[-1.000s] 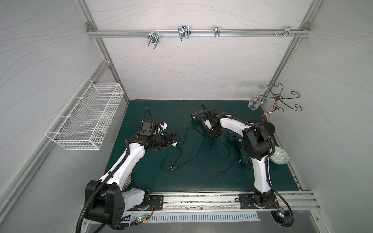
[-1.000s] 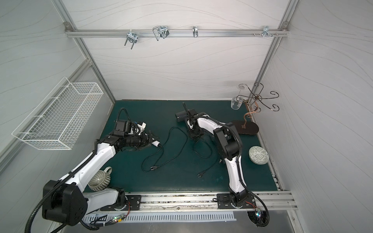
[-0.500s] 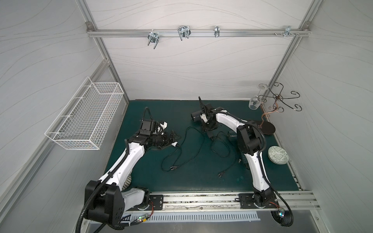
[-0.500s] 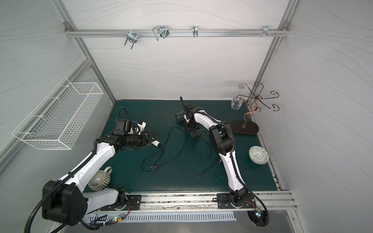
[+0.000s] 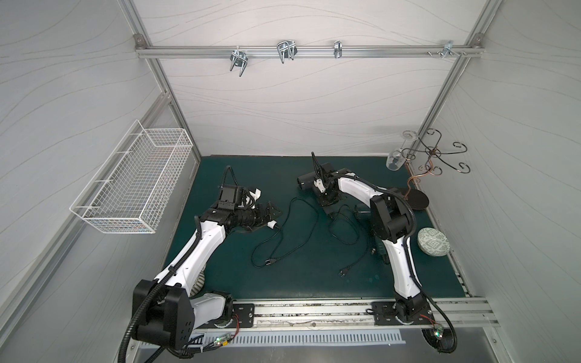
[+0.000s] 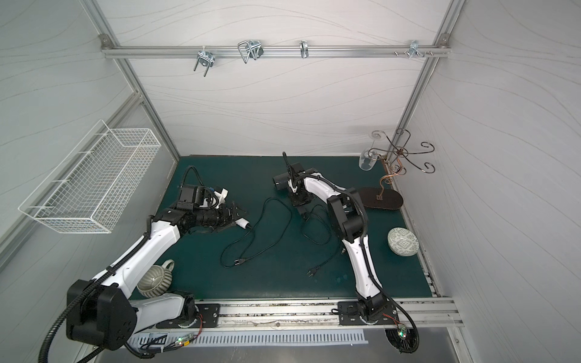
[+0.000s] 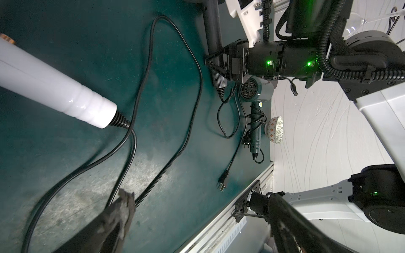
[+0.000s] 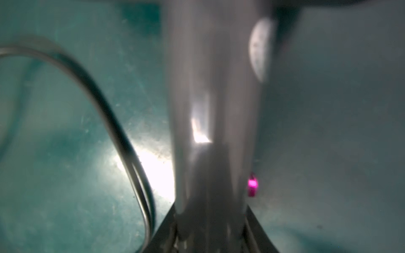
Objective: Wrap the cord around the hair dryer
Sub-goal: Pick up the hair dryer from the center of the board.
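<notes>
Right wrist view: blurred. The black hair dryer [image 8: 210, 87] handle runs out between the right end effector [image 8: 210, 230] fingers, which sit against both its sides.
Right end effector grip: closed on that handle just above the strain relief, as the left wrist view shows.
Black hair dryer place: lying on the green worktop [image 5: 298, 283] toward the back, its barrel [image 5: 306, 182] pointing away from the right arm.
Cord [image 7: 228, 137]: unwrapped. It loops loosely on the worktop beside the handle and trails forward to its plug [image 5: 344, 272].
Left end effector [image 5: 271, 216]: jaws spread wide and gripping nothing, low over the worktop on the left.
White hair dryer [image 7: 54, 87]: its handle lies just beside the left end effector. Its own black cord [image 7: 192, 65] sprawls in wide loops across the middle.
Green hair dryer [image 7: 259, 89]: lying near the right arm, with cord wound round its handle.
</notes>
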You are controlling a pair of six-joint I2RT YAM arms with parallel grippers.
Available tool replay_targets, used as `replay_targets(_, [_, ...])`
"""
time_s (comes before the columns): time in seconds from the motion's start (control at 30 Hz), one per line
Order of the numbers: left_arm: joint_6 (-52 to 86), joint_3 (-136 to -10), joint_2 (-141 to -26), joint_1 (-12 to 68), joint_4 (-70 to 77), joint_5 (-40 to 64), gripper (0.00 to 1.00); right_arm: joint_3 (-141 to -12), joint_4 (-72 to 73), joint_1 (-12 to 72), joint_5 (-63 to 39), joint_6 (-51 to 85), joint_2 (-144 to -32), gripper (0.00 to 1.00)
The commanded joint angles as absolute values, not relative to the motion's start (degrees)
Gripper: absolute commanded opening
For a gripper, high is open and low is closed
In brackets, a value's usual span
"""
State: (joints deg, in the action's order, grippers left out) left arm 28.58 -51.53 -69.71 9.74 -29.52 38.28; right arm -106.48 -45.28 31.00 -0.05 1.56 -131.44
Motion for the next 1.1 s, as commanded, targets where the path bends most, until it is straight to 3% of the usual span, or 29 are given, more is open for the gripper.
replay_targets(0.0, [28.2,-54.6,-70.6,9.5,-28.3,39.4,0.98,-104.2,-47.2,31.0,-0.9,0.7,-133.1,0.17])
replay_targets(0.13, [28.0,-55.8,-70.5,9.5,-28.4,39.4,0.98,-104.0,-46.6,30.9,-1.3,0.1,-133.4,0.0])
replay_targets(1.07, [26.1,-61.9,-72.8,9.2,-28.2,39.3,0.98,-103.4,-44.9,31.4,-3.9,-1.4,-120.7,0.0])
